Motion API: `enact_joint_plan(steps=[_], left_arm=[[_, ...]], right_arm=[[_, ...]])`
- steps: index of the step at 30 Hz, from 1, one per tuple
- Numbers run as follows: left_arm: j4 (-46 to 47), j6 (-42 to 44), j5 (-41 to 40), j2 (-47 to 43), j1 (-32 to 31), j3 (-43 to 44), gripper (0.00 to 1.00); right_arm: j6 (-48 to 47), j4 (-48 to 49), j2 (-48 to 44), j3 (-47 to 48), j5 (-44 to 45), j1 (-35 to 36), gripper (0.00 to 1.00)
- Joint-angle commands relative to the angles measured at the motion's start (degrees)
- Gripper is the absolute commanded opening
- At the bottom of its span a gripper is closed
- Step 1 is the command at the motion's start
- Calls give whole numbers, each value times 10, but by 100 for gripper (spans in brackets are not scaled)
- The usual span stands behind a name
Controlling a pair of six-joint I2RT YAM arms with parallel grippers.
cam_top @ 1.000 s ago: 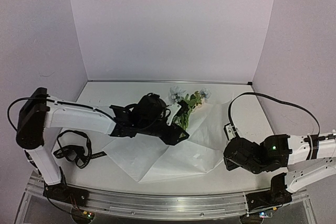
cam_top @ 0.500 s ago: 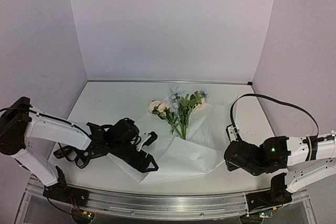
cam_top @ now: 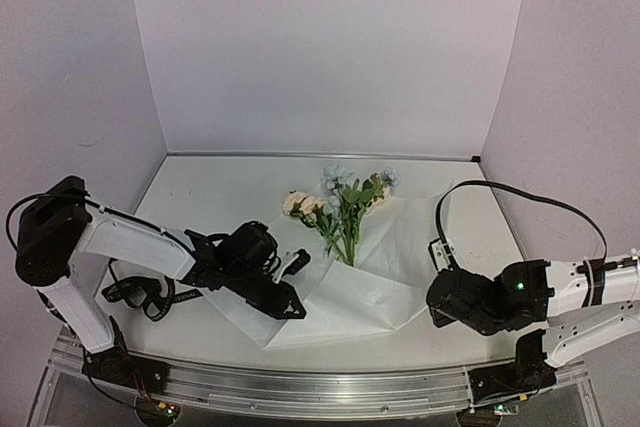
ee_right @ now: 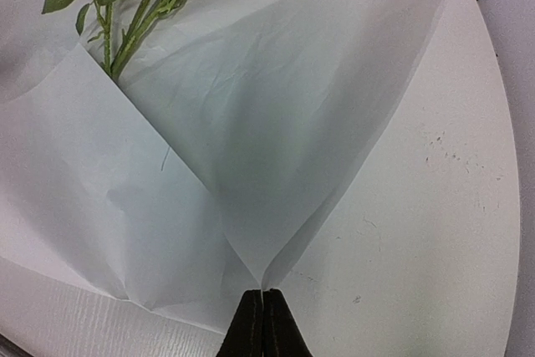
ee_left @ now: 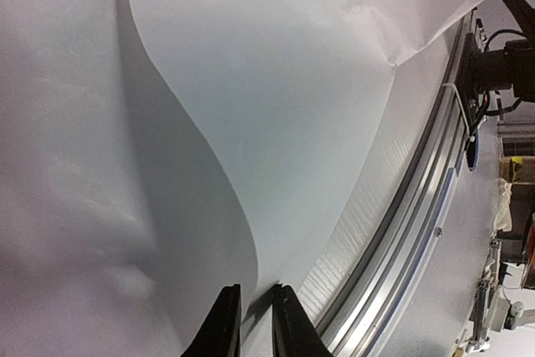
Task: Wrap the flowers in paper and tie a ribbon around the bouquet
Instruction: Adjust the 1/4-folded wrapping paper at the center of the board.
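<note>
1. The left gripper [ee_left: 255, 292] had its jaws nearly together, with only a narrow dark gap between them. A raised edge of the paper [cam_top: 350, 299] ran down into that gap. Whether the jaws were pinching the sheet cannot be told.
2. The left gripper sat low at the near left part of the paper, close to the metal rail [ee_left: 415, 206] at the table's near edge.
3. The right gripper [ee_right: 263, 293] was clenched, fingertips pressed together on the pointed tip of a folded corner of the paper. The folded flap rose from that tip and widened toward the flowers [cam_top: 345, 209].
4. The right gripper held this corner at the near right side of the sheet.
5. The paper lay spread across the middle of the table [cam_top: 215, 182], creased and partly folded over itself.
6. The flowers lay on the far part of the paper. The cream-pink and pale blue blooms pointed toward the back wall. The green stems converged toward the near side and slipped under the folded flap.
7. The ribbon [cam_top: 140, 293] lay in loose black loops on the table, left of the paper and beside the left arm.
</note>
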Motion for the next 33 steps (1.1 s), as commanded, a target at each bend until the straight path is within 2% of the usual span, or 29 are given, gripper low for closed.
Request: enact_joint_plan(steps=[1,5,11,14,17,22,29,33], left_arm=[[16,-2,11,21,17,37,7],[0,-2,14,44,24,53,1],[-34,-24,-11,72,39,71,0],[-68,-29,-40,80,40,79,0],[-97,-27,-53,85,38,89,0],[-94,6,-89,49,17,91,0],[-123,22,-137,69,4,131,0],[-118,8,-130,92,4,133,0]], right_arm=[[-34,-8,14,45,8,11,0],[-33,-20,31,73,28,18,0],[-8,-13,42,67,47,23,0],[26,-16,30,40,77,26,0],[91,-73,18,27,114,28,0],[124,-71,13,-1,110,28,0],[117,-67,27,3,108,29,0],[66,-31,32,9,95,32,0]])
